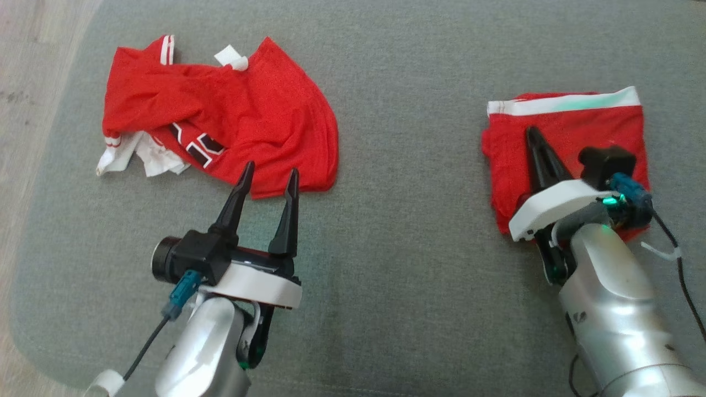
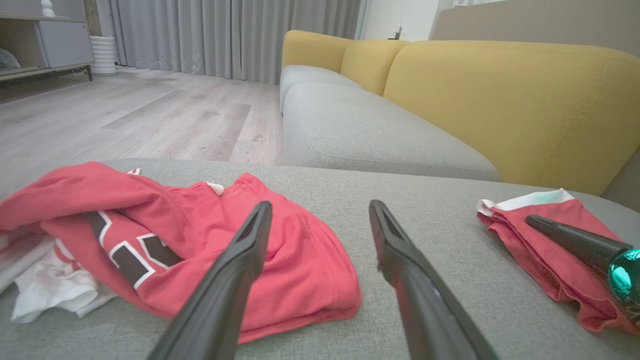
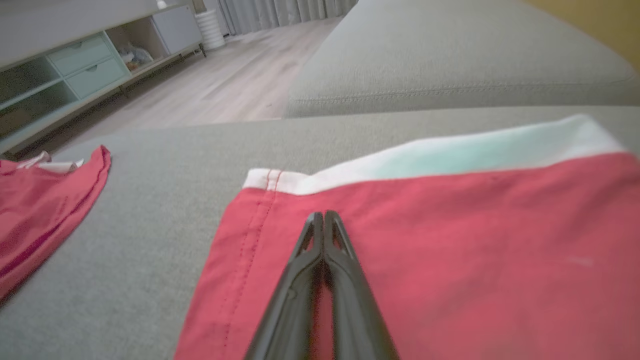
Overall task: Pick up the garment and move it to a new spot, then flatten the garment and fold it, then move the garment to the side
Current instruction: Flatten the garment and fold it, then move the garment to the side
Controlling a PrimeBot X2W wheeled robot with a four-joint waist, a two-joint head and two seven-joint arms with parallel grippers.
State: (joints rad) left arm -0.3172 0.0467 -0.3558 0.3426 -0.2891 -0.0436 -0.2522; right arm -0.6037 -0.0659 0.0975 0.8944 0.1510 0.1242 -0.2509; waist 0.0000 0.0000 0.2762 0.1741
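Left gripper (image 1: pixel 272 168) is wide open, hovering just short of the near hem of the crumpled red jersey (image 1: pixel 237 110), which lies bunched on the left of the grey cushion (image 1: pixel 397 182), not yet picked up. Right gripper (image 1: pixel 531 133) is shut, fingers together, over the folded red garment (image 1: pixel 573 127) on the right; nothing seems pinched btw them. Judging by that: one piece looks folded & set aside, the jersey has everything left, i.e. lift, move, flatten, fold, shift. Hard to tell: whether the right tips press the cloth or hang above it; right arm covers the folded piece's near corner; jersey's white parts are tangled, so front vs back unclear
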